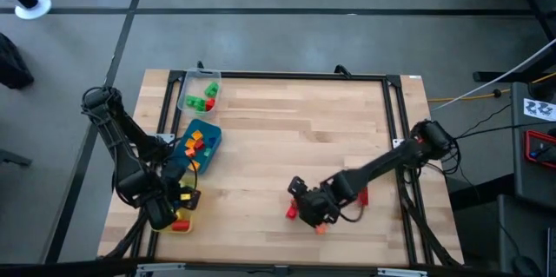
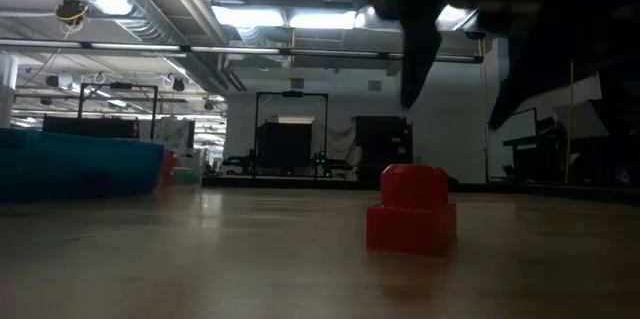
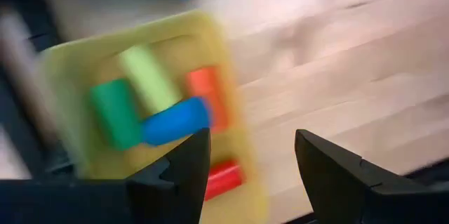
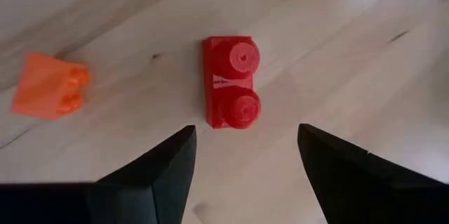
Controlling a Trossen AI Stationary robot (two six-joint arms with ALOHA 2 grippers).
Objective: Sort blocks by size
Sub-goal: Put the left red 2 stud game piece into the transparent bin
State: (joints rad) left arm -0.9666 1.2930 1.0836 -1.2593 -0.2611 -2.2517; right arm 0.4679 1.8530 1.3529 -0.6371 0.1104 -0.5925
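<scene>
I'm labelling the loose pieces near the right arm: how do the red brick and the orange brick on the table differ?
The red brick is deep red; the orange brick is paler orange. The red brick stands with its two studs facing the wrist camera; the orange brick lies tipped, studs pointing sideways. The red brick sits in line with the gap of the right end effector; the orange brick lies off to one side. Both are two-stud bricks, resting loose on the wooden table, unheld.
</scene>
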